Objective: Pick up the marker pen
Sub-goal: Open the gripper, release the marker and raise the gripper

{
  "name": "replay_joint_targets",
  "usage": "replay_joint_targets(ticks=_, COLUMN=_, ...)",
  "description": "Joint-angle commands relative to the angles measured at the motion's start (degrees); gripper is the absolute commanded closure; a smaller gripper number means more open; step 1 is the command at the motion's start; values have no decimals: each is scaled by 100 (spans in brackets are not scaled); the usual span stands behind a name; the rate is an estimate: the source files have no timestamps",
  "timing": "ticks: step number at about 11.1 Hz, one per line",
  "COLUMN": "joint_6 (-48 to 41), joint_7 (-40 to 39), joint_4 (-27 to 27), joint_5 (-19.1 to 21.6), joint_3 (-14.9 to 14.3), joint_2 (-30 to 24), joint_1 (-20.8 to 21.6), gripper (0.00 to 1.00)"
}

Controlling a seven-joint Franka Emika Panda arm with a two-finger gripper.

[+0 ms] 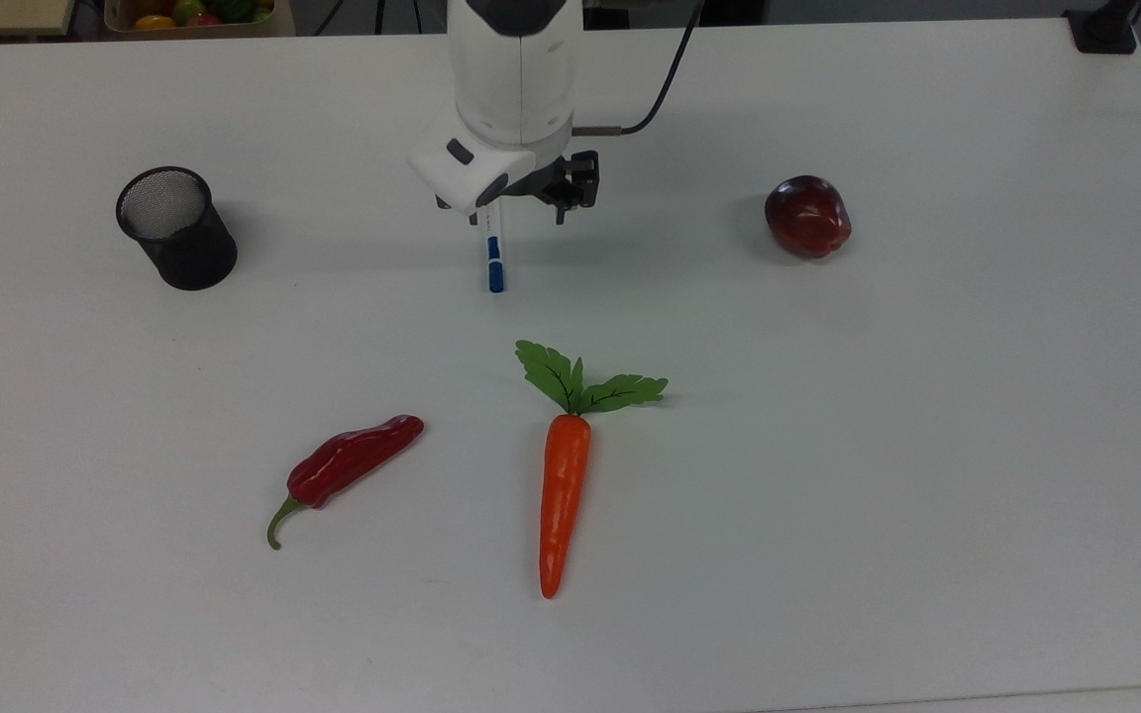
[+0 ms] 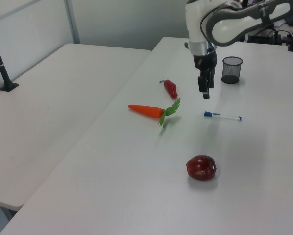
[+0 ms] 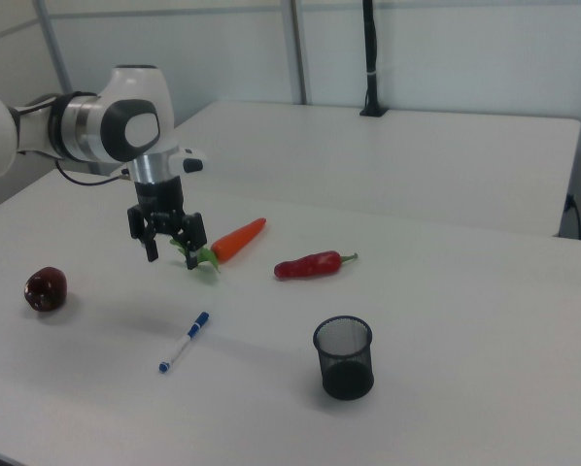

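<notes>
The marker pen (image 1: 494, 248) lies flat on the white table (image 1: 927, 446), with its white barrel partly under the arm and its blue cap toward the carrot. In the left view the marker pen (image 2: 223, 116) rests between the mesh cup and the apple. My gripper (image 1: 508, 204) hangs open just above the pen's far end, holding nothing. The right view has my gripper (image 3: 171, 250) well above the table, with the marker pen (image 3: 184, 342) on the surface below it and nearer the camera. In the left view my gripper (image 2: 204, 89) hovers clear of the pen.
A black mesh cup (image 1: 175, 228) stands at the top view's left. A dark red apple (image 1: 807, 216) sits at the top view's right. A carrot (image 1: 565, 485) and a red pepper (image 1: 353, 461) lie nearer the front. A box of fruit (image 1: 189, 14) is beyond the table's back edge.
</notes>
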Motion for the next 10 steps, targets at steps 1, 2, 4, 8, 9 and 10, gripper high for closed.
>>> replay_joint_targets(ticks=1, joint_6=-123, joint_7=152, joint_4=-98, joint_5=-71, joint_3=-57, joint_2=-623, joint_1=42, gripper=0)
replay_joint_targets(ticks=2, joint_6=-289, joint_7=152, joint_4=-98, joint_5=-71, joint_3=-83, joint_2=-790, joint_1=25, gripper=0)
replay_joint_targets(ticks=4, joint_6=-606, joint_7=144, joint_4=-106, joint_5=-71, joint_3=-101, joint_2=-1229, joint_1=-159, gripper=0)
replay_joint_targets(ticks=8, joint_6=-1046, joint_7=-31, joint_4=-89, joint_5=-62, joint_3=-101, joint_2=-1784, joint_1=-397, gripper=0)
replay_joint_targets(ticks=9, joint_6=-1073, joint_7=-171, joint_4=-89, joint_5=-62, joint_3=-101, joint_2=-1872, joint_1=-424, gripper=0)
replay_joint_targets(ticks=10, joint_6=-1073, joint_7=-347, joint_4=-80, joint_5=-71, joint_3=-110, joint_2=-1916, joint_1=-424, gripper=0)
